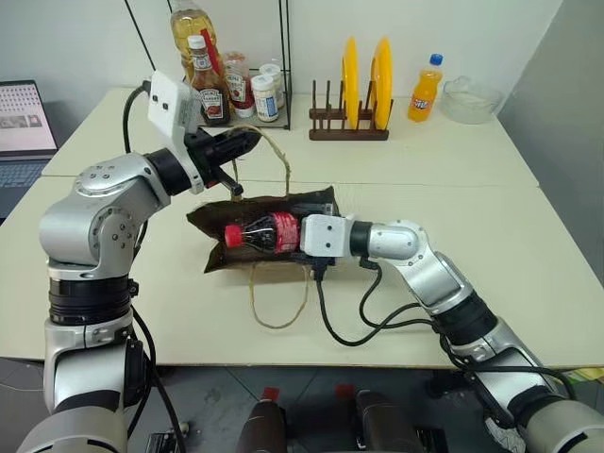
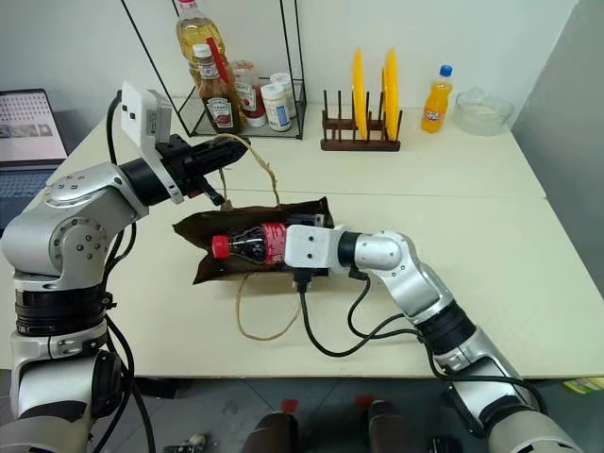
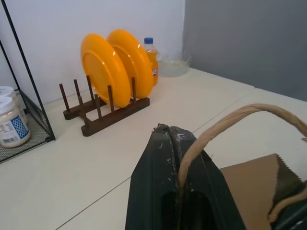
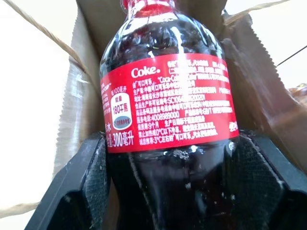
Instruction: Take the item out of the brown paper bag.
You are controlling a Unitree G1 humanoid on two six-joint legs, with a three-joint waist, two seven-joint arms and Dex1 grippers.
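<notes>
We have the cola bottle (image 1: 262,232) gripped in our right gripper (image 4: 165,187), whose two fingers sit spread on either side of the bottle's lower body. The bottle lies level inside the brown paper bag (image 1: 274,212), cap toward the bench's left edge, and it is still within the bag's mouth. Our left gripper (image 1: 247,141) is clamped tight on one cord handle (image 3: 225,125), holding the bag up. What remains, we judge, is drawing the bottle fully clear.

Yellow plates (image 1: 366,74) in wooden rack (image 1: 347,127); orange soda bottle (image 1: 425,89) beside.
</notes>
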